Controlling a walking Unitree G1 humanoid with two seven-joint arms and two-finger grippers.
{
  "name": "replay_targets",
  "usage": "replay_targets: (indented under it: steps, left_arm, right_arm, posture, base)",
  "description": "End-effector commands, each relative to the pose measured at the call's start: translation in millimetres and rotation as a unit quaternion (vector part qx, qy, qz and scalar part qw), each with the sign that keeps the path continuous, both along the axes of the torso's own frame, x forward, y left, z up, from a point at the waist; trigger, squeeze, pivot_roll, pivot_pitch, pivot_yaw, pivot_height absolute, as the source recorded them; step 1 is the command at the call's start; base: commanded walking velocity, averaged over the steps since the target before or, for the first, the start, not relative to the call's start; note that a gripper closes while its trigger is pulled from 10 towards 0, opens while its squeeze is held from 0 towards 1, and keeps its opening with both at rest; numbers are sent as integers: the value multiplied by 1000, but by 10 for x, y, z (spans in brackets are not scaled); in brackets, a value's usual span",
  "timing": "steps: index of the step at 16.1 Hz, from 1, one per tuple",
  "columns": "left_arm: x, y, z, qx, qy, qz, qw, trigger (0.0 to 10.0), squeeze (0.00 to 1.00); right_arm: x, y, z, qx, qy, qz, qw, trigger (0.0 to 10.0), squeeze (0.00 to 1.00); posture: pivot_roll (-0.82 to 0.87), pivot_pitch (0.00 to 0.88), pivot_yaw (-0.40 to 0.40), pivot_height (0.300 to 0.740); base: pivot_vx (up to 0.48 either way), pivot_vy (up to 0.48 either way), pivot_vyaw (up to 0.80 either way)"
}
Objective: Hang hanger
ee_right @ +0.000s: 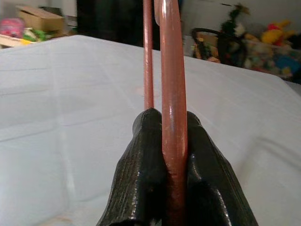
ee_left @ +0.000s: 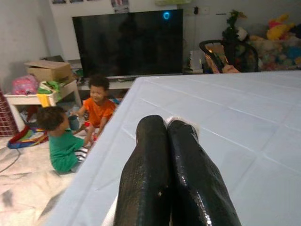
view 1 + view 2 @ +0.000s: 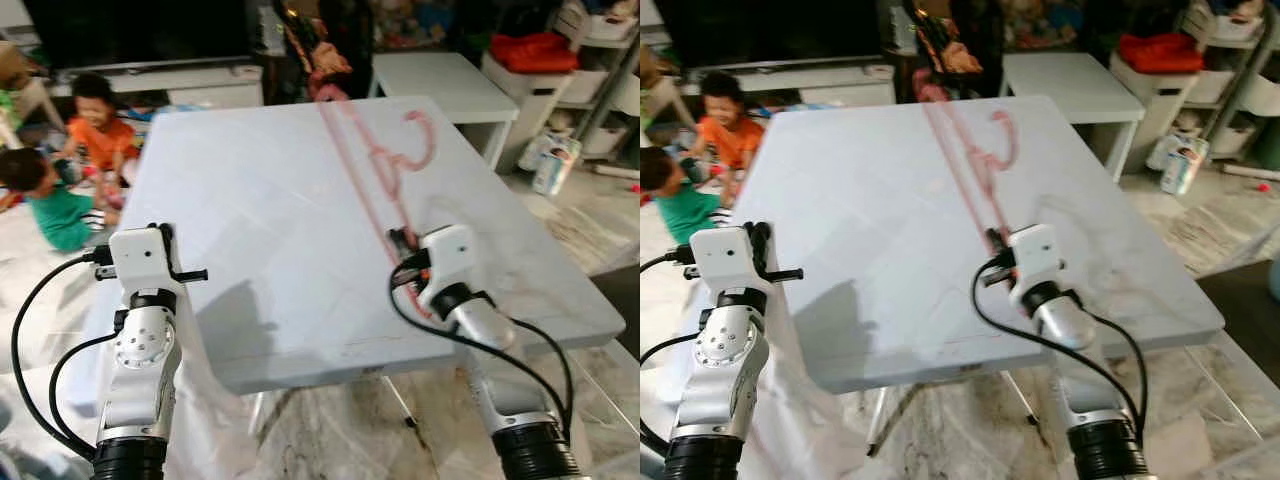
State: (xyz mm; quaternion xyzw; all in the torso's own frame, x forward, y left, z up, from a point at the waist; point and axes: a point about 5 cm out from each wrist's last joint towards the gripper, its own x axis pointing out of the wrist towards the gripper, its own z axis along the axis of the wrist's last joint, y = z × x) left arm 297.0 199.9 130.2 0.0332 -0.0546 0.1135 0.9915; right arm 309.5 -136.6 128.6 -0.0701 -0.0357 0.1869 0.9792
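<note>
Two black fingers [image 1: 141, 174] of the right gripper [image 1: 165, 123] are clamped on a pink hanger [image 3: 372, 160], which is seen above the white table [image 3: 250, 230], its hook toward 1 o'clock. The left gripper [image 2: 167, 129] is held pressed shut on a white cloth, at the table's 9 o'clock edge. Two children [image 3: 70, 170] are seated on the floor at 10 o'clock.

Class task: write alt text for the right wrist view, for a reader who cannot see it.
The right gripper has its black jaws shut on a pink hanger, whose bar runs straight away from the camera over a pale table. Behind the table, blurred, are soft toys and a cardboard box.
</note>
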Motion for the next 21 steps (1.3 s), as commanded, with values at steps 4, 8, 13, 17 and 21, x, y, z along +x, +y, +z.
replay_targets:
  steps: [4,8,13,17,21]
  left_arm:
    - [72,6,76,7,-5,0,1000,10000,0]
    - [165,23,223,21,-21,-31,999,10000,0]
    - [736,248,934,97,-50,-135,985,10000,0]
    - [1074,261,1854,159,-120,-95,975,10000,0]
    - [1001,-84,2952,246,-247,-53,936,10000,0]
  right_arm:
    - [12,-86,68,-7,-15,-10,1000,10000,0]
    - [32,-56,70,-2,-15,-9,1000,10000,0]
    - [62,-46,82,-4,-17,-6,1000,10000,0]
    - [49,-33,72,-9,-19,-8,1000,10000,0]
    - [70,-102,116,-20,-28,-21,999,10000,0]
  posture:
    - [-99,0,16,736]
    - [-94,0,14,736]
    - [-93,0,11,736]
    - [-111,0,11,736]
    - [-132,0,20,736]
  base:
    - [0,0,0]
    - [0,0,0]
    - [0,0,0]
    - [0,0,0]
    - [0,0,0]
